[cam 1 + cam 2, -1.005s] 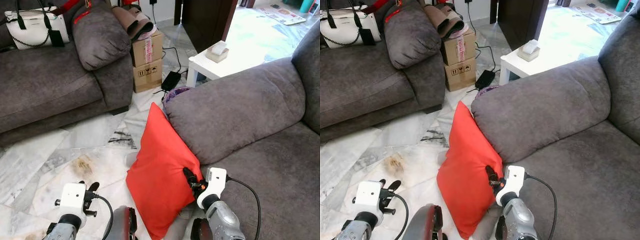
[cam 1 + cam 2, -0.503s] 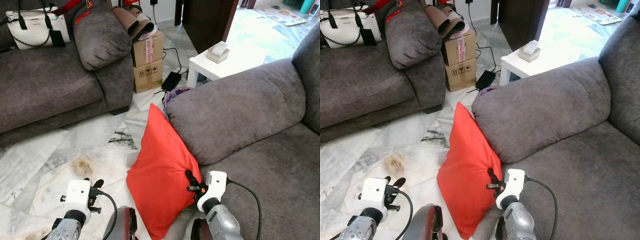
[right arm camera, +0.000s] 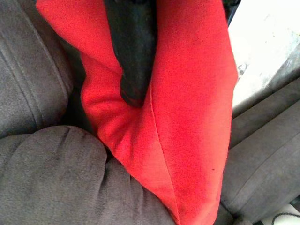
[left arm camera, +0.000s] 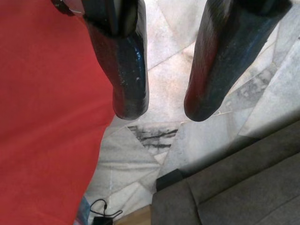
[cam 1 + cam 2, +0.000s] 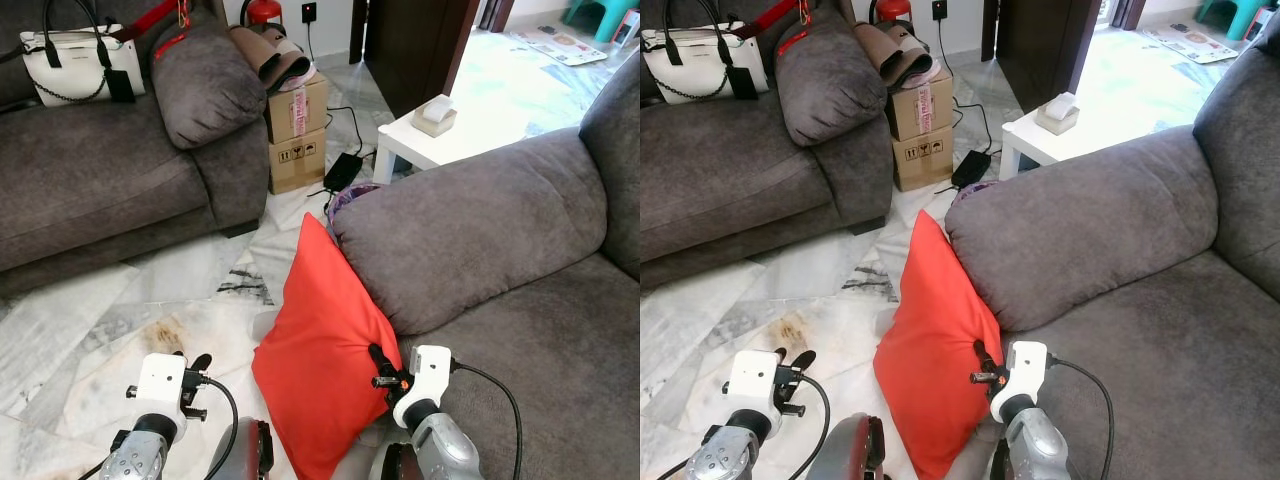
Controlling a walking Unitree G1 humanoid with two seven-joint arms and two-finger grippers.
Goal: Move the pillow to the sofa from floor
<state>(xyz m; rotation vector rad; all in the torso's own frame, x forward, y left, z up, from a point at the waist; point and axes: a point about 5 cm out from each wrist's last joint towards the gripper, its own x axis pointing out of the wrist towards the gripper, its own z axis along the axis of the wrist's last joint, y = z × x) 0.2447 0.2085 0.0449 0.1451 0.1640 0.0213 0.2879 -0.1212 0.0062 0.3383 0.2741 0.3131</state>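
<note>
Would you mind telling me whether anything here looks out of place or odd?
Yes: the red square fabric pillow stands on edge on the marble floor, leaning against the grey sofa's armrest instead of lying on a seat. The right gripper pinches its edge, puckering the fabric.

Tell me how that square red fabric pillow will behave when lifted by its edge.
The square red fabric pillow puckers where the right gripper pinches it, so it will probably sag. It looks light. Leaning on the grey sofa armrest, it may flop sideways.

Red pillow (image 5: 322,350) upright on floor, leaning against grey sofa (image 5: 470,230) armrest, fabric pinched.
</note>
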